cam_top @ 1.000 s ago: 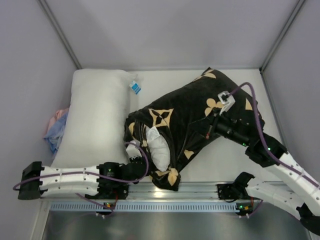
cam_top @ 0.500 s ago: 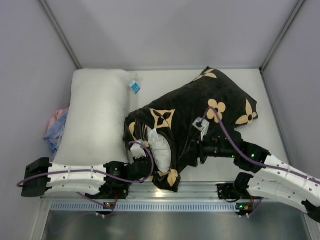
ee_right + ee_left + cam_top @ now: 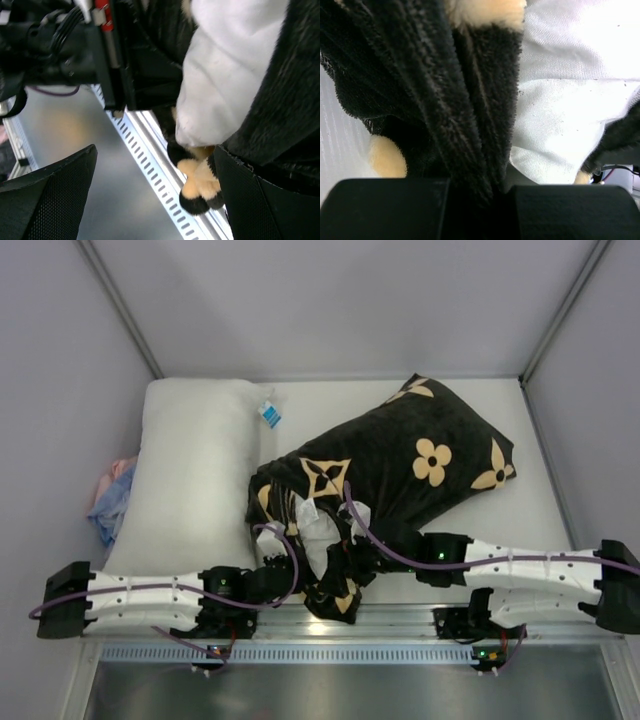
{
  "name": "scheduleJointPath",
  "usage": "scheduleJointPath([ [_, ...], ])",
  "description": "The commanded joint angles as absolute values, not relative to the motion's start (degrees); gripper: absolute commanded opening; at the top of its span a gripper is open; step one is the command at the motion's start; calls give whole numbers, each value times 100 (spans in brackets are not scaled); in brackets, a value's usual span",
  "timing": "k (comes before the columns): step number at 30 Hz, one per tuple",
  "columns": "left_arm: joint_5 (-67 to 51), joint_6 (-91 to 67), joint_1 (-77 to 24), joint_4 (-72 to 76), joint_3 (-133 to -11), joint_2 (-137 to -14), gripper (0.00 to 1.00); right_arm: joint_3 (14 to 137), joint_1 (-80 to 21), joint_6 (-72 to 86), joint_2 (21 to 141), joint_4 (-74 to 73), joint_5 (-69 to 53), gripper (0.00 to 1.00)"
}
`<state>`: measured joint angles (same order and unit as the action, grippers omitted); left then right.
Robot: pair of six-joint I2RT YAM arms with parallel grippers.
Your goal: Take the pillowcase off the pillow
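Right gripper (image 3: 348, 562), formerly clamped atop the pillowcase (image 3: 400, 465), now spread wide beside its open end, at the exposed pillow (image 3: 318, 532); left gripper (image 3: 283, 577) stays pinching pillowcase hem.

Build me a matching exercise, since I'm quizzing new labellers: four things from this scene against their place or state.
1 left gripper
2 right gripper
3 bare white pillow
4 pink-blue cloth

a open, holding nothing
b furthest left in the top view
c shut on the pillowcase
d lying just left of the pillowcase

Pairs: 1-c, 2-a, 3-d, 4-b
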<state>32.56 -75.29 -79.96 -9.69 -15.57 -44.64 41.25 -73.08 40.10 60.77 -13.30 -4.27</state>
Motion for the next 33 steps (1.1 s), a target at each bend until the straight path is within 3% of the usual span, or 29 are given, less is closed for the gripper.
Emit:
scheduleJointPath([
  [1,3032,-7532,-8016,-677,-1433,-4386,0,4482,-7260,4429,6459,-625,158,94],
  [9,3023,-7427,-8016,-483,-1441,-4562,0,4676,-7189,5122,7207,-483,351,89],
  [22,3032,-7392,-8016,-510,-1257,-4157,0,3753,-7207,5599,6240,-1415,1581,87],
  [33,2971,-7225,-8016,-598,-1555,-4227,0,3841,-7312,5695,7294,-730,1362,87],
])
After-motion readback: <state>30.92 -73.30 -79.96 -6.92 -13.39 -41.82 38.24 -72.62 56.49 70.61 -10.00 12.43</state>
